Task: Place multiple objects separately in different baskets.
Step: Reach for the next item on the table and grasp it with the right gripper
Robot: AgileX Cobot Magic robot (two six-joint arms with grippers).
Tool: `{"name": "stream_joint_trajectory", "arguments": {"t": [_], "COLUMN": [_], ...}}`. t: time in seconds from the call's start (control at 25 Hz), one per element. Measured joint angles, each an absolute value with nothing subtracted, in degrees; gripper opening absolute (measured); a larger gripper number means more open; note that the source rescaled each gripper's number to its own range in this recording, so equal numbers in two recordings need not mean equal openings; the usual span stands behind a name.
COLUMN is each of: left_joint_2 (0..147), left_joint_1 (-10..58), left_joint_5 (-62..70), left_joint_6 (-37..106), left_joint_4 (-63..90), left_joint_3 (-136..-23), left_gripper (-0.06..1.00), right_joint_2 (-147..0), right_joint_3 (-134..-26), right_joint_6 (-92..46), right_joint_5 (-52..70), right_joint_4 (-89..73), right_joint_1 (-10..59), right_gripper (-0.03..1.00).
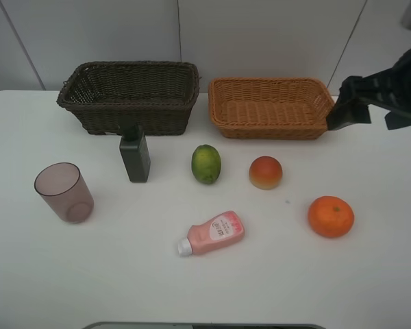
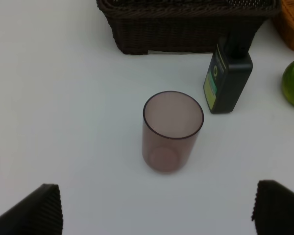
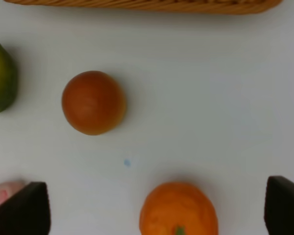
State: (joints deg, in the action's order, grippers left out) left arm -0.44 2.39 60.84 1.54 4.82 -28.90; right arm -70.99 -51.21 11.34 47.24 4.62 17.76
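Where the baskets stand: upper middle of the high view, side by side; dark brown basket (image 1: 127, 113) left, orange-tan basket (image 1: 270, 127) right, a narrow gap between them.
Dark green bottle (image 1: 135, 157): upright, left of centre, just in front of the dark brown basket; whether they touch I cannot tell.
Lime (image 1: 206, 164): centre of the frame, between the bottle and the peach-like fruit (image 1: 266, 172).
Orange (image 1: 331, 216): lower right, well apart from both baskets.
Pink squeeze bottle (image 1: 218, 234): lying on its side, lower centre, white cap toward the lower left.
Mauve cup (image 1: 64, 192): upright, mouth up, left side of the frame.
Left gripper (image 2: 157, 210): jaws spread wide, empty, out of the high view; the cup sits ahead of it.
Right gripper (image 3: 152, 208): jaws spread wide, empty, at the upper right edge, beside the orange-tan basket's right end.
Table (image 1: 370, 281): white; every object rests on it.
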Motion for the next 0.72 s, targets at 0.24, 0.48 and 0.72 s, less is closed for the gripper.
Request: {"name": "stream_joint_trajectory", "arguments": {"t": [0.24, 0.48, 0.72], "left_joint_2": [-0.4, -0.4, -0.4], "left_joint_1": [2.4, 2.4, 2.4], "left_joint_5": [60.8, 60.8, 60.8], "left_joint_6": [1.5, 1.5, 1.5], "left_joint_4": [4.8, 4.8, 4.8], "left_joint_3": [-28.9, -28.9, -28.9], "left_gripper": [1.00, 1.00, 1.00], "right_joint_2": [-83.0, -95.8, -104.5], "right_joint_3": [-56.7, -63.1, -67.8], "right_joint_6": [11.3, 15.0, 21.1], "right_joint_5": [45.8, 45.9, 46.1], "right_joint_4": [2.2, 1.8, 2.0], "right_joint_1": [21.2, 24.3, 25.9], "right_gripper": [0.92, 0.92, 0.99]}}
